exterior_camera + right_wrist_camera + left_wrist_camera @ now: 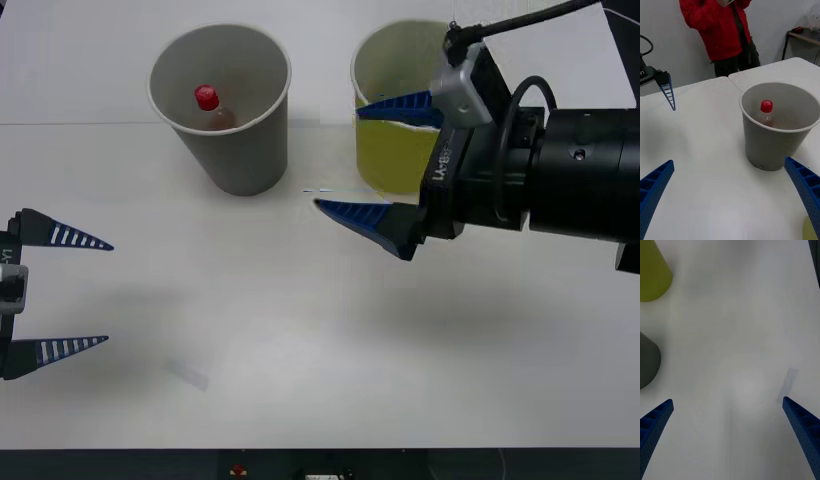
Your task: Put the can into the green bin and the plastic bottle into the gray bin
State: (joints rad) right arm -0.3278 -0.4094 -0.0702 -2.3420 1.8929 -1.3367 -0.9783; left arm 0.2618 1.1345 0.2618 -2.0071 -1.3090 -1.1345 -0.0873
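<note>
The gray bin (245,150) stands upright at the back left of the table, and the plastic bottle (209,105) with its red cap stands inside it. To its right is the green bin (392,160), partly hidden by my right gripper (338,158), which hovers open and holds nothing beside the bin's near left wall. The right wrist view shows the gray bin (771,148) and the bottle (766,111) in it ahead of my right gripper (730,198). My left gripper (108,293) rests open at the table's left edge. The can is out of view.
The white table (300,340) has free room across its middle and front. A faint tape patch (188,374) lies near the front left. From the left wrist, the green bin (651,273) and gray bin (647,360) stand off to one side.
</note>
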